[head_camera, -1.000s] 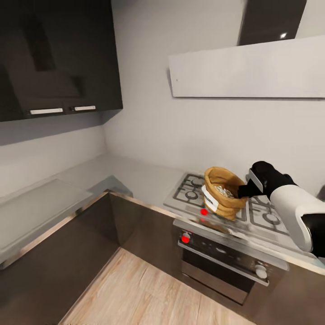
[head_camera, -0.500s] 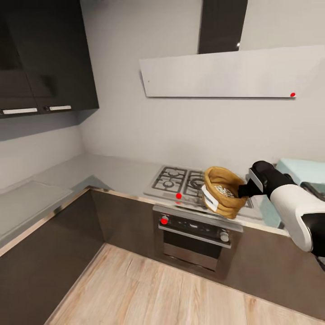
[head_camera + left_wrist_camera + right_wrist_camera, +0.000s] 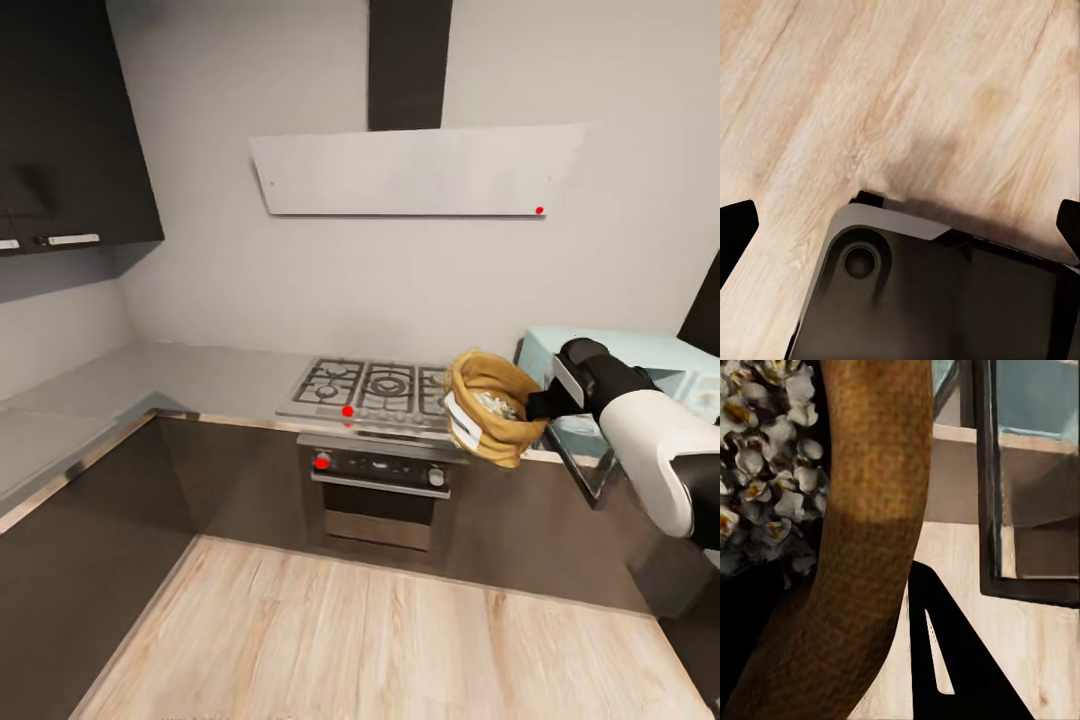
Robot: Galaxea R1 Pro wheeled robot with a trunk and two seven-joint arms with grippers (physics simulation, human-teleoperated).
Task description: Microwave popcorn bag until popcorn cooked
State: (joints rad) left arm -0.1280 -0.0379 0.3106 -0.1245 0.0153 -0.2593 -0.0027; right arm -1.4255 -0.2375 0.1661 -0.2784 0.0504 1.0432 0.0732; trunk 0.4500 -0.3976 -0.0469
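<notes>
One arm carries the load here: the right gripper is clamped on the rolled rim of the popcorn bag, holding it in the air in front of the stove, just beside the microwave. The bag is tilted, its mouth facing partly sideways, with popcorn visible inside. The microwave door hangs open toward the robot. Likely hazards, judged from this pose: further tilt could spill popcorn over the rim; the grip on soft cloth could slip; the bag could catch the open door's edge during insertion. The left gripper points at the wooden floor, its fingertips spread wide and holding nothing.
</notes>
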